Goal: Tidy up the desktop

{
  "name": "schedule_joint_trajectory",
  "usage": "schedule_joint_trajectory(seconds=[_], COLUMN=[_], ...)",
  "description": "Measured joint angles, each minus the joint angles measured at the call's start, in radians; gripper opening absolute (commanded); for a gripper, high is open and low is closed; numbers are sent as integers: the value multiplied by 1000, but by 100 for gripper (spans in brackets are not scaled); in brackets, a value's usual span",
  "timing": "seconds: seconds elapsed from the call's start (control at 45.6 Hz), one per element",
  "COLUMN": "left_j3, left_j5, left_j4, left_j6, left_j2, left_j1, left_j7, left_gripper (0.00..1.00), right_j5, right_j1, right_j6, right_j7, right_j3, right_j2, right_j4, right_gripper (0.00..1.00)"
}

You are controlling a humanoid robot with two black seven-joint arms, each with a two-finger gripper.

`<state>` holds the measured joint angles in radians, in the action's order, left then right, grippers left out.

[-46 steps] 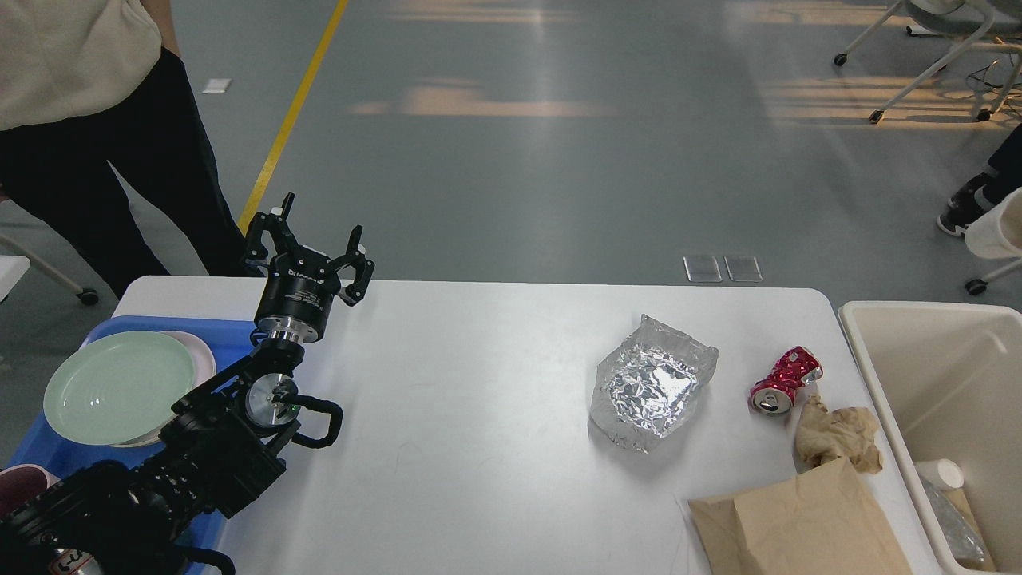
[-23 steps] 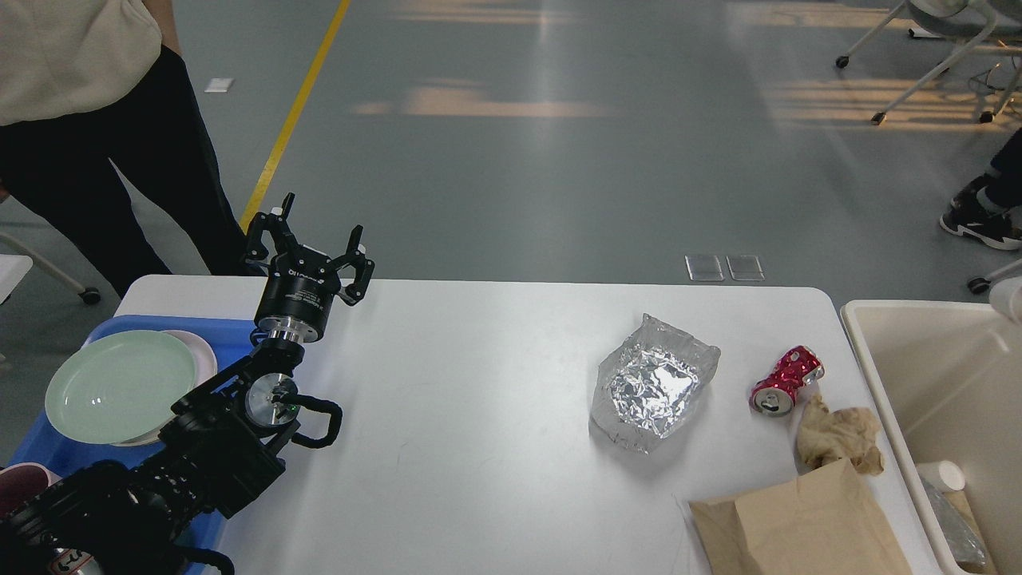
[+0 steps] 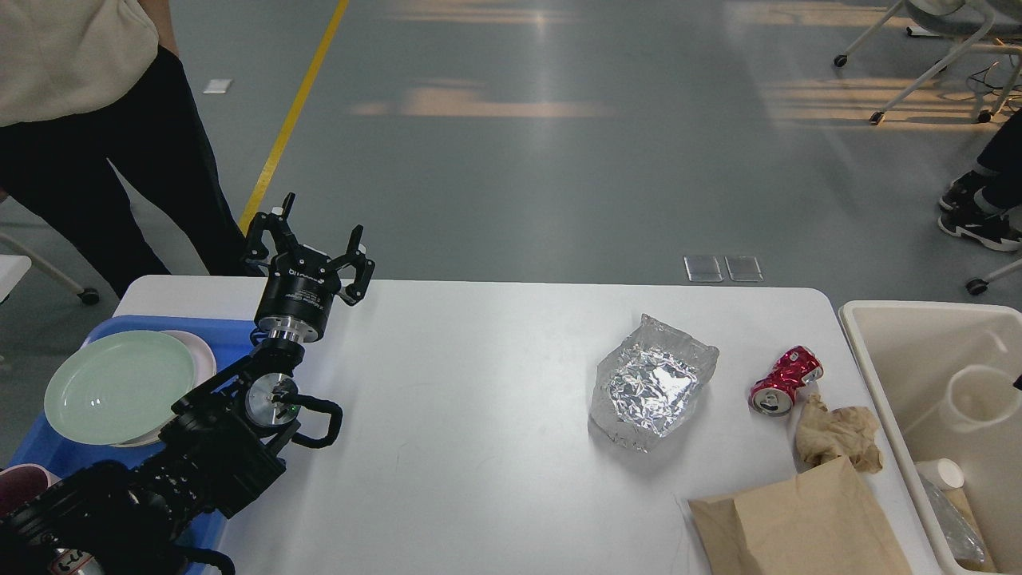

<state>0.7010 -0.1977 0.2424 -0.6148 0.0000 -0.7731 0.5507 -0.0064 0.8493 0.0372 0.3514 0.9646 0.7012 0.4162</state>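
Broadly, the white desktop (image 3: pixel 479 415) filled the lower middle of the head view, its surface running from the blue tray (image 3: pixel 48 447) at the left edge to the cream bin (image 3: pixel 886 359) just off its right end. The left gripper (image 3: pixel 310 246) was held level above the surface's far left corner, its jaws spread wide apart and holding nothing. The right gripper did not appear in view. On the tray lay a pale green plate (image 3: pixel 120 386) stacked over a pinkish one. Toward the right side of the surface sat a crumpled foil container (image 3: pixel 651 383), with a crushed red can (image 3: pixel 785 380) lying on its side near it. Just in front of the can was a wadded brown napkin (image 3: pixel 838 435), touching a flat brown paper bag (image 3: pixel 798 523) at the near edge.
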Motion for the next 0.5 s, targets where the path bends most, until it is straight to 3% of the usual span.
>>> schedule_joint_trajectory(seconds=[0.088, 0.504], left_j3=[0, 0], left_j5=[0, 0], left_j4=[0, 0], left_j6=[0, 0], left_j2=[0, 0], left_j1=[0, 0], left_j7=[0, 0], left_gripper=[96, 96], right_j5=[0, -11], right_j1=[2, 137], right_j6=[-10, -50], right_j7=[0, 2], right_j3=[4, 50], right_j2=[0, 43], right_j4=[11, 79], right_gripper=[100, 100])
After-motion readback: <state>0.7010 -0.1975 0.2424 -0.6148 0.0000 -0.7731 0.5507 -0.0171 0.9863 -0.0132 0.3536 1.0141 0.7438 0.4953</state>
